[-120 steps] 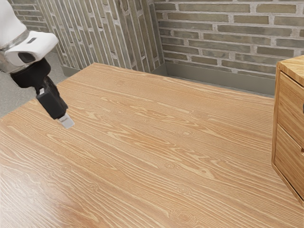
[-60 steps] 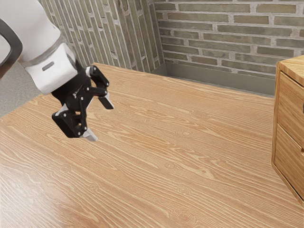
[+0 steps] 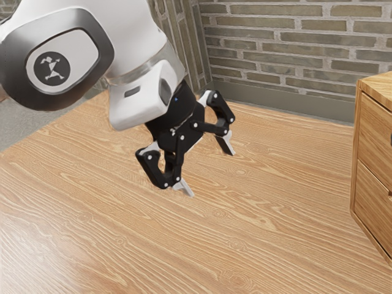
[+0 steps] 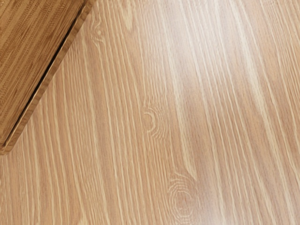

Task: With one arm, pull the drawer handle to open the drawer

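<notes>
**Drawer shut, approach not yet made**

The hand (image 3: 206,166) hangs over the bench (image 3: 275,245), fingers spread wide, gripping nothing. The drawer unit (image 3: 372,165) stands well apart ahead of it, and its fronts look shut. Approach, grip and pull are all left to do. Open bench lies between, up to the unit's front edge.

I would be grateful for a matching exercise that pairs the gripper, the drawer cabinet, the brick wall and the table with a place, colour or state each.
Things:
1. gripper
2. drawer cabinet
3. brick wall
4. table

Descriptions:
A. at the exterior view's right edge
B. open, fingers spread, holding nothing
C. light wood grain, lying under the arm
D. greyish, at the back of the scene

Pairs: 1-B, 2-A, 3-D, 4-C
</notes>
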`<move>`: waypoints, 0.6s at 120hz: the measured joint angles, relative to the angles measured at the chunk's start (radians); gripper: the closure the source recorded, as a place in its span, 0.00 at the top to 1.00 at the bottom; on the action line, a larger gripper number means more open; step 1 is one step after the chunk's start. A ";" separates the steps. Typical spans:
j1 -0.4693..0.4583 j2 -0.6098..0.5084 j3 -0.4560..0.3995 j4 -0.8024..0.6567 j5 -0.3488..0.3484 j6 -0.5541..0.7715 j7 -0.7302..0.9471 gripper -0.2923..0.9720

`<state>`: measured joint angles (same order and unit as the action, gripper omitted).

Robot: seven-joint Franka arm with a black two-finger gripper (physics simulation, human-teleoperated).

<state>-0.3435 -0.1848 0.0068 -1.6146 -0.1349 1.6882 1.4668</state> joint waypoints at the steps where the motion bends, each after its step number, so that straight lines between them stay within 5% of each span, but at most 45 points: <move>1: 0.000 0.005 -0.005 0.006 -0.002 0.000 0.003 0.75; 21: -0.009 0.041 -0.126 0.056 -0.026 -0.002 0.061 0.75; 72: 0.002 0.146 -0.191 0.146 -0.033 0.196 0.152 0.75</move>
<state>-0.3417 -0.0392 -0.1845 -1.4684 -0.1683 1.8845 1.6189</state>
